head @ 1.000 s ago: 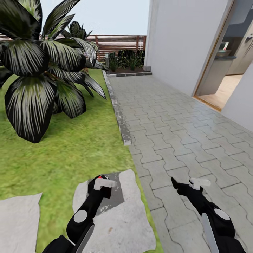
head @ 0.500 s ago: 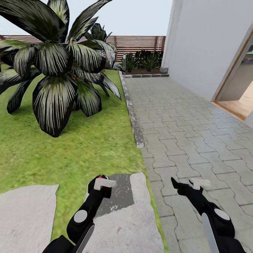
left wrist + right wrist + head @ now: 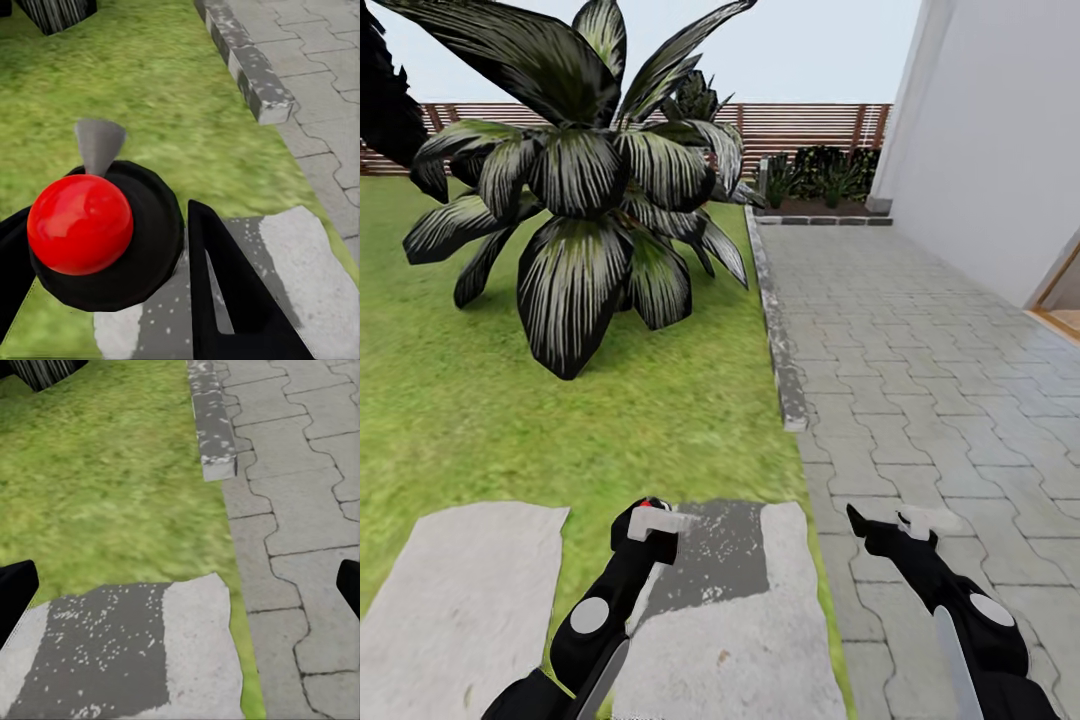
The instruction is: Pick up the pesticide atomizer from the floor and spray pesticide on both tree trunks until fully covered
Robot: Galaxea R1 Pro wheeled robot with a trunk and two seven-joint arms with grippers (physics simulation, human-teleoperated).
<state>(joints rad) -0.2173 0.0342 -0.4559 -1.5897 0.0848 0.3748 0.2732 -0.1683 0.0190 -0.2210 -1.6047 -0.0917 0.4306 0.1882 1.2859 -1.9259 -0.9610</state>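
My left gripper [image 3: 650, 532] is shut on the pesticide atomizer [image 3: 82, 225]. In the left wrist view the atomizer is a round black body with a red cap and a grey nozzle, clamped between the dark fingers [image 3: 225, 292]. In the head view its red top [image 3: 652, 504] peeks out above that gripper, low over a stepping stone. My right gripper [image 3: 895, 525] is open and holds nothing, above the edge of the paving. Its fingertips [image 3: 15, 592] sit far apart in the right wrist view. The trees and their trunks are out of view. White specks dot a dark patch [image 3: 715, 550] on the stone.
A big dark-leaved palm [image 3: 595, 200] stands on the lawn [image 3: 480, 420] ahead to the left. A stone kerb [image 3: 778, 335] divides the grass from the paved path [image 3: 920, 330]. The white house wall [image 3: 1000, 120] rises on the right, with a slat fence [image 3: 810, 120] and low plants at the back.
The whole view has swung left: the palm and kerb slid right in the picture and the doorway has nearly left it. Both arms keep the same pose.
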